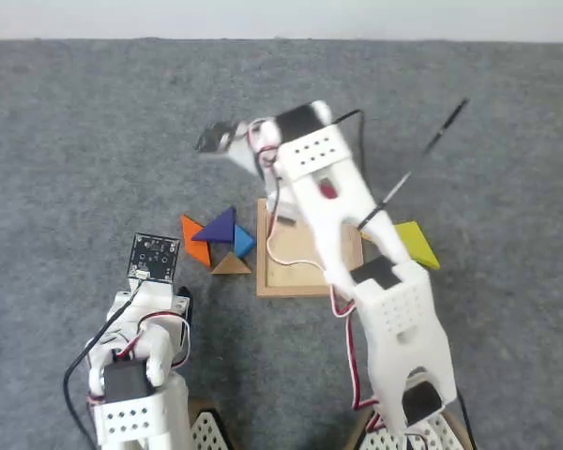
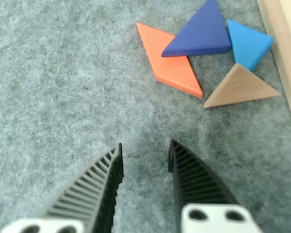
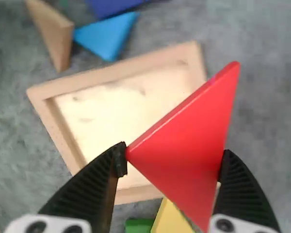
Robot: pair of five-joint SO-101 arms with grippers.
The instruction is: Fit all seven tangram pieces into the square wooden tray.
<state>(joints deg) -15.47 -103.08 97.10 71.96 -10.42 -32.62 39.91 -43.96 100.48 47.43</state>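
In the high view, the square wooden tray [image 1: 291, 281] lies at the middle of the grey felt-covered bench [image 1: 75, 141], its floor largely hidden under a white arm stretched across it. Just left of the tray are an orange parallelogram [image 1: 195, 240], a dark blue triangle [image 1: 219, 227], a light blue triangle [image 1: 243, 242] and a plain wooden triangle [image 1: 231, 265]. A yellow piece [image 1: 418, 244] lies off the tray's right side. In the left wrist view, the left claw [image 2: 145, 145] hangs parted and empty over bare felt. The four-piece cluster sits in the upper right of the frame, ahead of its tips. In the right wrist view, the right claw [image 3: 173, 160] is spread wide and pinches a red triangle [image 3: 189, 141] by two opposite sides. The tray is beneath and ahead of this piece, and what shows of its floor is bare. The red triangle's upper edge runs slantwise to the tray's rims, so seating it probably calls for a wrist turn as well as a descent. This right arm is much the nearer to the tray. A green piece [image 3: 138, 225] peeks out at the bottom edge.
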